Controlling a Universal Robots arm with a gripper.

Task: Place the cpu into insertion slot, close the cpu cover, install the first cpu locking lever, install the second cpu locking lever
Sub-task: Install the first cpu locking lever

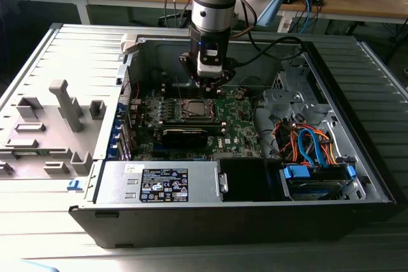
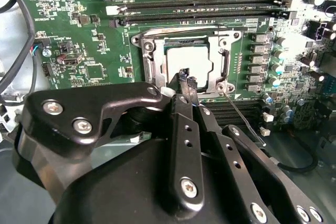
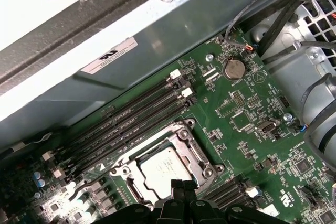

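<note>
- The black two-fingered gripper (image 2: 187, 80) hangs over the socket at the centre of the exterior view, fingertips drawn narrowly together, holding nothing.
- The small square silver-grey cpu (image 2: 190, 61) lies in the dark-framed insertion slot (image 3: 137, 181).
- The thin silvery metal cpu cover (image 2: 227, 43) lies flat around the chip.
- The green circuit board (image 1: 242, 122) sits inside the open grey computer case (image 1: 357, 151).

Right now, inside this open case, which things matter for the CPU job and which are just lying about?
Job in hand:
- cpu, seated in the insertion slot
- cpu cover, lying down around the chip
- thin locking lever, sticking out beside the socket
- gripper, shut, tips over the socket edge

Just there:
- memory slots
- coin battery
- blue and orange cables
- power supply
</note>
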